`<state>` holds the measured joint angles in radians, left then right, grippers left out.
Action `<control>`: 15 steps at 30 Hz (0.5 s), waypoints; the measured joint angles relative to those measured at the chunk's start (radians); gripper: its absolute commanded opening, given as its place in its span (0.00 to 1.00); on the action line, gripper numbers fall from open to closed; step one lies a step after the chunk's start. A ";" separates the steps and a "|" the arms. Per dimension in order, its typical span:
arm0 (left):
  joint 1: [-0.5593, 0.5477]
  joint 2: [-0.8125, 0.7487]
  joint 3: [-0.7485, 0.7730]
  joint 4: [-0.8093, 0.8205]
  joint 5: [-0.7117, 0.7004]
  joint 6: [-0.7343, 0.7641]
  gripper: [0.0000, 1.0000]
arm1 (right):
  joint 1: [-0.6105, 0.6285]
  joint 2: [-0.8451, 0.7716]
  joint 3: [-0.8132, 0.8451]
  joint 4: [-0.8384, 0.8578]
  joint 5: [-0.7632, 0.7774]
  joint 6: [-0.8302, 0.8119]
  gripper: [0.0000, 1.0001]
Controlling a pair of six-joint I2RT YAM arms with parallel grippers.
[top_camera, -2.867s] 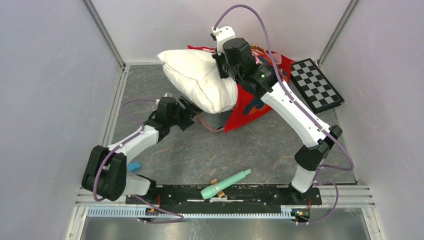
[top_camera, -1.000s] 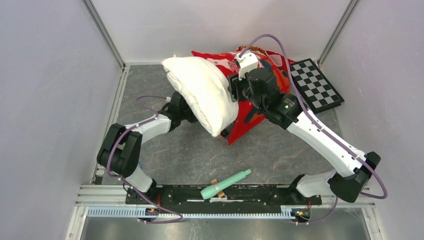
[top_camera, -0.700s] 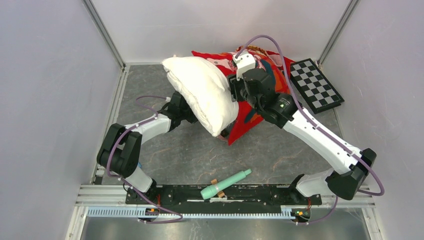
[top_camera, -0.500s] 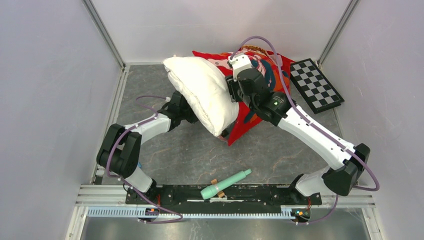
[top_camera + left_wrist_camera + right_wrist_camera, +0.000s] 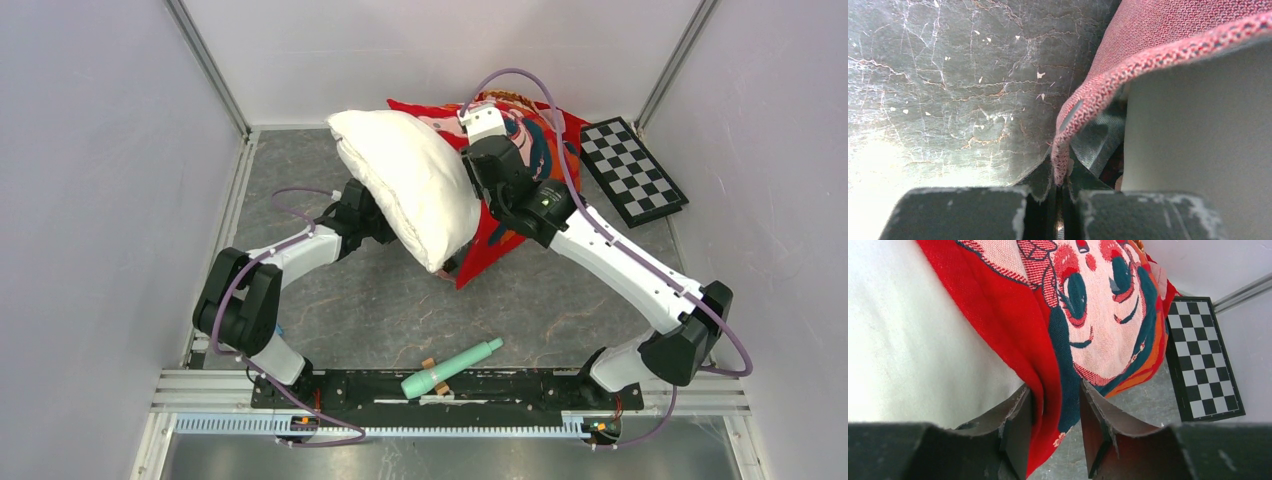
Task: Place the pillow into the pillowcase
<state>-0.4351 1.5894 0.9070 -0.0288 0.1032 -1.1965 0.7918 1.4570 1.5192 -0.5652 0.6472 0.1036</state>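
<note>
Pillow (image 5: 410,190) lying diagonally toward far edge; left gripper (image 5: 1060,187) pinching pillowcase (image 5: 1098,335) hem beneath; right gripper (image 5: 1055,432) part-open, straddling red edge

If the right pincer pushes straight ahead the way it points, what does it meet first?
Probably the pillowcase: its red edge already lies between the right pincer fingers, with the pillow just beside. Depth is unclear.

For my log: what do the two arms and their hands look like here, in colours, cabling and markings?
Both arms share one build: white link shells joined by black joint housings, each with a purple cable looping along it. The right arm carries a white block near its wrist and a small green light on the black housing. Each hand, left hand and right hand, has two dark, scuffed, wedge-shaped fingers. No logos or lettering are legible.
</note>
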 measured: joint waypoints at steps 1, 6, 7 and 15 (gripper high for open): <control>0.000 0.000 0.000 0.000 0.000 0.000 0.02 | 0.000 0.004 0.004 -0.001 0.001 -0.001 0.44; 0.000 -0.001 0.001 0.000 0.000 0.000 0.02 | 0.002 0.006 0.006 0.002 -0.046 -0.003 0.52; 0.000 -0.001 0.001 0.000 0.000 0.000 0.02 | 0.005 0.006 0.006 0.004 -0.055 -0.003 0.54; 0.000 -0.022 0.001 -0.038 -0.001 0.009 0.02 | 0.005 0.053 0.037 -0.003 -0.048 -0.016 0.36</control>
<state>-0.4351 1.5673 0.9081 -0.0669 0.1024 -1.1873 0.7963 1.5101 1.5558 -0.5682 0.5991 0.0872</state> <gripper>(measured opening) 0.047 0.511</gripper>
